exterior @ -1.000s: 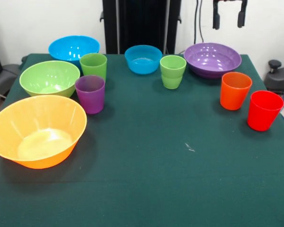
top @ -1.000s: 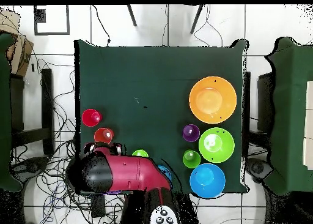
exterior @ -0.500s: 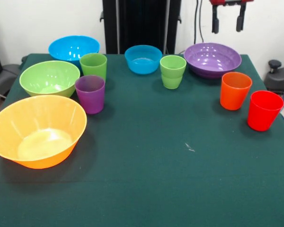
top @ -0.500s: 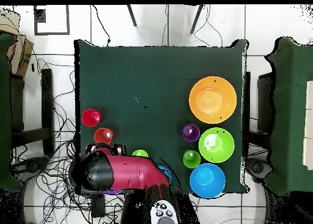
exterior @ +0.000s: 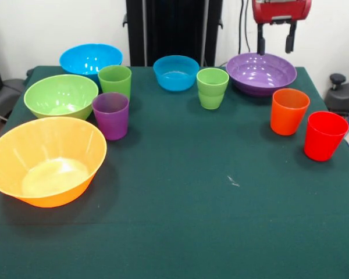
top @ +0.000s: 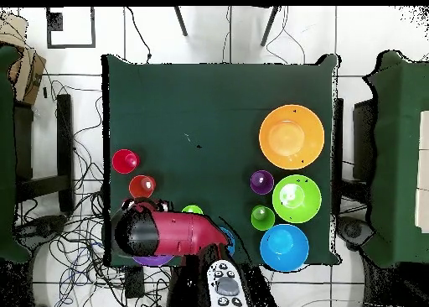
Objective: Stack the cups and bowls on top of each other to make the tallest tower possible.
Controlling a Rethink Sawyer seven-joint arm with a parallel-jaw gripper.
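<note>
Overhead, red-and-black Sawyer arm (top: 167, 234) reaches across table's robot-side edge, covering most of wide purple bowl (exterior: 261, 72); seen from the front, gripper (exterior: 274, 42) hangs above that bowl, two dark fingers (exterior: 260, 44) spread apart w/ nothing between them. No tower built: every piece sits singly on green cloth table (exterior: 221, 215). Largest orange bowl (exterior: 45, 160) sits at front view's near left corner, upright; lime green bowl (exterior: 61, 95) just behind it; large blue bowl (exterior: 91, 59) further back by table's far edge. Purple cup (exterior: 111, 115) stands beside green bowl, a lime green cup (exterior: 114, 80) right behind it, the two close but whether touching can't be told. Smaller blue bowl (exterior: 175, 72) sits mid-table at far side; second lime green cup (exterior: 212, 88) just right of it, between blue bowl & purple bowl. Orange cup (exterior: 289, 111) and red cup (exterior: 324, 135) stand near each other at front view's right side, apart from purple bowl; all cups mouth-up.
</note>
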